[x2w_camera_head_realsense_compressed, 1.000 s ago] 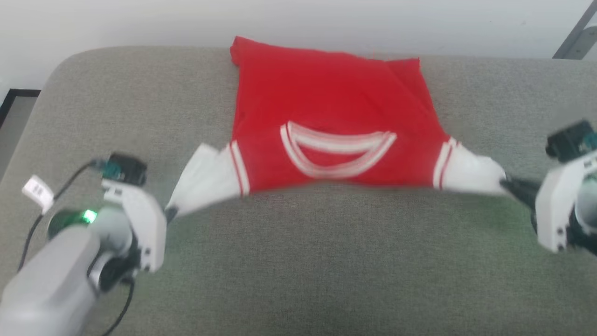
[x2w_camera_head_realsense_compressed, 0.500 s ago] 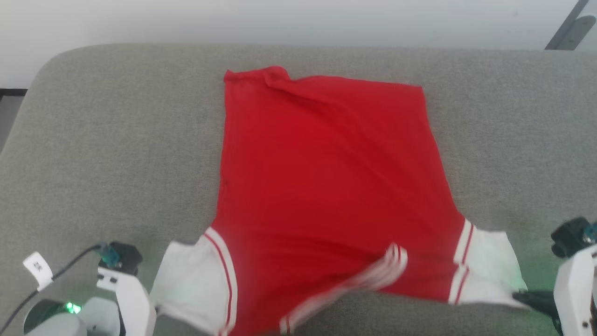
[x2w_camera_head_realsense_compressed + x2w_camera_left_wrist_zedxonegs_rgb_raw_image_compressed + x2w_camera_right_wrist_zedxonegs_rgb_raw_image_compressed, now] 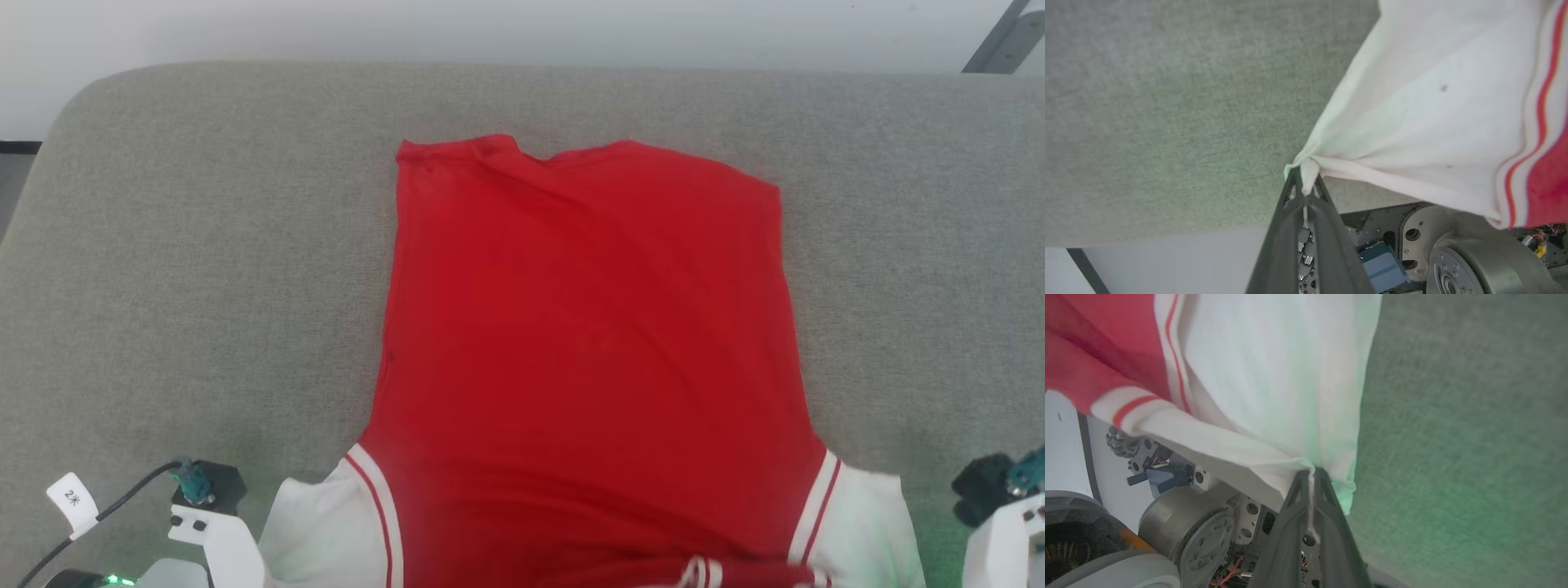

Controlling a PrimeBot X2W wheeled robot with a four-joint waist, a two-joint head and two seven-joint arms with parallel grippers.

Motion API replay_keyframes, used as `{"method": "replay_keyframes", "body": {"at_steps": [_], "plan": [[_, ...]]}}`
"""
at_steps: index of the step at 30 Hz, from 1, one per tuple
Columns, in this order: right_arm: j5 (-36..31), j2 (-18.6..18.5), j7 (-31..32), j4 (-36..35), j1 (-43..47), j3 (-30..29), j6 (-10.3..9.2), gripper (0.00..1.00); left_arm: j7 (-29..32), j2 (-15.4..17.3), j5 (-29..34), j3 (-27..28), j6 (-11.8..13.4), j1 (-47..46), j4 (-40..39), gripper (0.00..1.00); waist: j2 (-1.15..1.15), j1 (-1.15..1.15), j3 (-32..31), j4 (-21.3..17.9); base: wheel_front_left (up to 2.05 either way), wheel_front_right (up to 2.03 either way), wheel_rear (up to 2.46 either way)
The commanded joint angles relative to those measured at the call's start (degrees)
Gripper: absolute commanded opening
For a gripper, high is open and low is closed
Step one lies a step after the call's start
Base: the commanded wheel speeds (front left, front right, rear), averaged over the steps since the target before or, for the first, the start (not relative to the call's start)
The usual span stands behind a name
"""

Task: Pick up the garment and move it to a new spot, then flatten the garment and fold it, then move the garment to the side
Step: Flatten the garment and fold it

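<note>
Jaws clamped on garment [image 3: 588, 343] sleeve tips, left gripper [image 3: 1304, 182], right gripper [image 3: 1312, 476]; draw evenly toward 6 o'clock, hem flat.

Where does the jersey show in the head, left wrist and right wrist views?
Head: jersey centre, spread out, running off the bottom edge.
Left wrist: upper right, sleeve corner pinched in left gripper.
Right wrist: upper left, sleeve corner pinched in right gripper.
Shared landmark: grey cushion.
</note>
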Motion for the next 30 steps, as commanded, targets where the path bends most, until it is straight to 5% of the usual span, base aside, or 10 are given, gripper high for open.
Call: {"method": "replay_keyframes", "body": {"at_steps": [1, 9, 12, 13, 14, 23, 30], "plan": [[-0.8, 0.7, 1.5, 0.3, 2.1, 0.3, -0.05, 0.00, 0.8, 0.4, 0.4, -0.9, 0.6, 1.6, 0.9, 0.00, 0.00, 0.00, 0.0, 0.1, 0.00, 0.00, 0.00], [-5.8, 4.9, 5.9, -2.8, 4.5, -6.7, -0.07, 0.00, -1.6, -1.6, 1.6, -0.9, -0.3, 0.0, -0.1, 0.00, 0.00, 0.00, 0.5, 0.2, 0.00, 0.00, 0.00], [-8.4, 7.1, 6.3, -4.0, 4.4, -10.0, -0.07, 0.36, -3.2, -2.8, 1.9, -0.6, -1.0, -1.0, -0.4, 0.00, 0.00, 0.00, 0.4, 0.2, 0.00, 0.00, 0.00], [-9.2, 7.8, 6.5, -4.6, 4.2, -11.1, -0.07, 0.89, -3.6, -3.0, 2.3, -0.7, -1.4, -1.2, -0.5, 0.00, 0.00, 0.00, 0.3, 0.2, 0.00, 0.00, 0.00], [-9.7, 8.5, 7.1, -5.2, 4.1, -12.2, -0.06, 1.00, -3.9, -3.3, 2.1, -0.6, -1.3, -1.4, -0.6, 0.00, 0.00, 0.00, 0.3, 0.3, 0.00, 0.00, 0.00], [-17.9, 15.1, 8.5, -14.5, -1.9, -23.4, -0.02, 1.00, -4.5, -4.9, 3.0, -1.1, -1.9, -3.2, -1.4, 0.00, 0.00, 0.00, 1.4, 1.3, 0.00, 0.00, 0.00], [-25.8, 18.8, 3.7, -13.3, -14.6, -23.4, -0.02, 1.00, -5.1, -7.0, 4.0, -1.3, -2.5, -5.9, -1.6, 0.00, 0.00, 0.00, 4.3, 3.1, 0.00, 0.00, 0.00]]}}
